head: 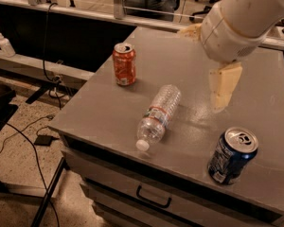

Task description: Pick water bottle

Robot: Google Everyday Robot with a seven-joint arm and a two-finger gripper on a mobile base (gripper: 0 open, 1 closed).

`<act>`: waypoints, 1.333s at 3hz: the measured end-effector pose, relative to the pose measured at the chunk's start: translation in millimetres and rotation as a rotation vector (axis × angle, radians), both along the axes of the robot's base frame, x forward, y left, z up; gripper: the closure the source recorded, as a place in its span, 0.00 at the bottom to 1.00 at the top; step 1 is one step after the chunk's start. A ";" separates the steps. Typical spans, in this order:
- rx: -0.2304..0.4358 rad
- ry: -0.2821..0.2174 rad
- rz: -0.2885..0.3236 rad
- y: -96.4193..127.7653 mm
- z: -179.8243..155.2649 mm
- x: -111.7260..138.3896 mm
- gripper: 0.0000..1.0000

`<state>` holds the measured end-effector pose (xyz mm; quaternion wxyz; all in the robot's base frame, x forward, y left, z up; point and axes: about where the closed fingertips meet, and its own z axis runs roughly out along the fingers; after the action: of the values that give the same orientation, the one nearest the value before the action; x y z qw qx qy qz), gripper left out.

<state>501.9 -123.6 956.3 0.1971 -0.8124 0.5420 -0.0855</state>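
Approach | gripper (222, 91) hovers over desk (99, 112), empty, fully open | water bottle (158, 112) lies between it and orange can (124, 64) | straddle ribbed middle crosswise, prevent rolling

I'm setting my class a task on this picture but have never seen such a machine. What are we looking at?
The big white shape at the top is a robot arm; the cream piece at its end is its gripper, hanging above the grey table between the bottle and the blue can. The one camera looks down from above. The clear bottle lies on its side, cap toward the near edge; the orange can and blue can stand upright. The gripper holds nothing; its job is to pick up the bottle.
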 end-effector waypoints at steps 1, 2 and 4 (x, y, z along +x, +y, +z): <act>-0.051 0.002 0.089 0.9 -25.2 3.0 0.00; -0.110 0.036 0.215 13.2 -63.6 7.3 0.00; -0.178 0.079 0.460 47.0 -113.8 15.9 0.00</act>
<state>517.8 -76.6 842.5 0.1178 -0.9312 0.3406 -0.0541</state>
